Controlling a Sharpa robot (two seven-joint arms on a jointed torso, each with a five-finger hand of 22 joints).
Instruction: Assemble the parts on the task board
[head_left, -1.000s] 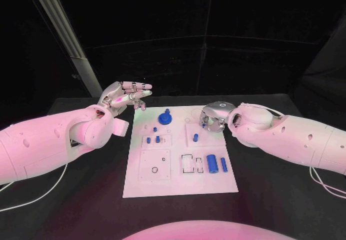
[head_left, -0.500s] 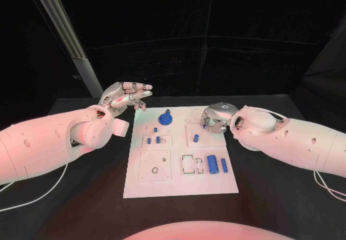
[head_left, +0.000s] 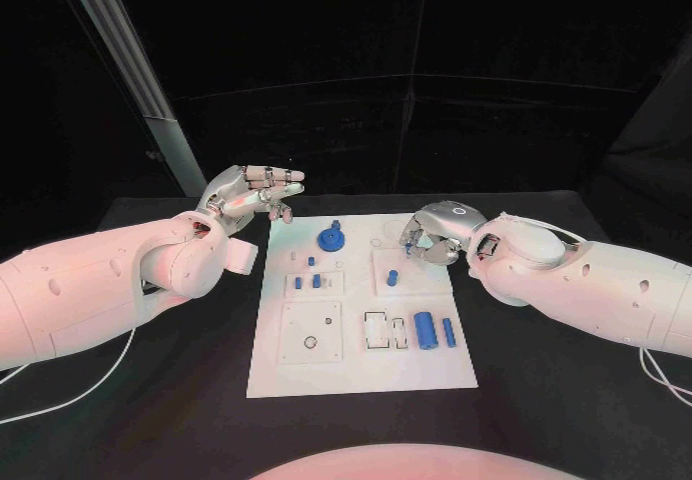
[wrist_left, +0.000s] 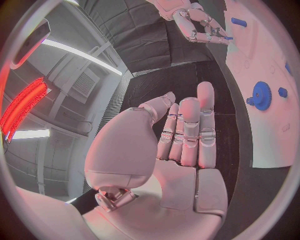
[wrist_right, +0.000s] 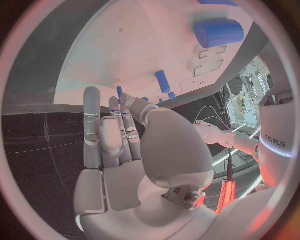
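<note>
Parts (head_left: 424, 328) unmoved (right hand (head_left: 433, 240) crept outward).

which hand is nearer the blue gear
Left. The left hand hovers just off the board's far left corner, beside the gear; the right hand is farther, across the board.

Right hand (head_left: 430, 238) hides board's (head_left: 361, 350) far right corner; grip can't tell.
</note>
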